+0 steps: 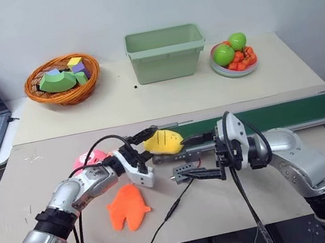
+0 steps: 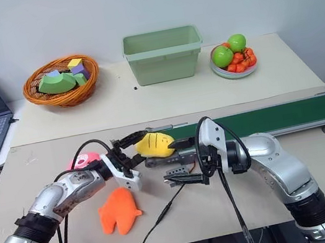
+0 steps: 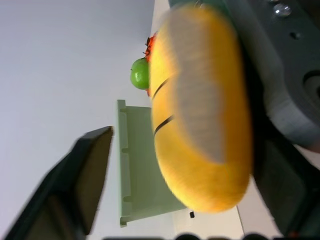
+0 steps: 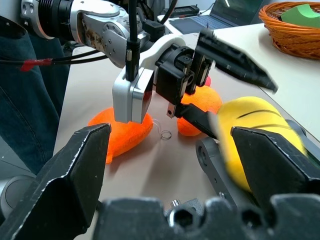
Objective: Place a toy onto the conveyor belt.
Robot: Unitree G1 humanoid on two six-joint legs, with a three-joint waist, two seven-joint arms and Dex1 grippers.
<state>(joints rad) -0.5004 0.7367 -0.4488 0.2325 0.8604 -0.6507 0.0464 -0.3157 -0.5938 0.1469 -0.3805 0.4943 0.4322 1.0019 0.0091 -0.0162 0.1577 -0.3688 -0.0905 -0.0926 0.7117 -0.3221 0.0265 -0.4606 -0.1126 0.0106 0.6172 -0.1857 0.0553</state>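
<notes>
I read the toy [image 1: 163,142] as soft and light, best pinched mid-body; left gripper [image 1: 143,145] fingers spread around it, right gripper [image 4: 175,160] open, empty.

You see the toy [image 1: 163,142], a plain yellow oval plush with thin dark stitched lines, lying lengthwise at the near-left end of the conveyor belt [image 1: 287,113]. The conveyor belt is a long, narrow dark green strip in a grey metal frame, running off to the right across the tabletop [image 1: 165,102].
</notes>
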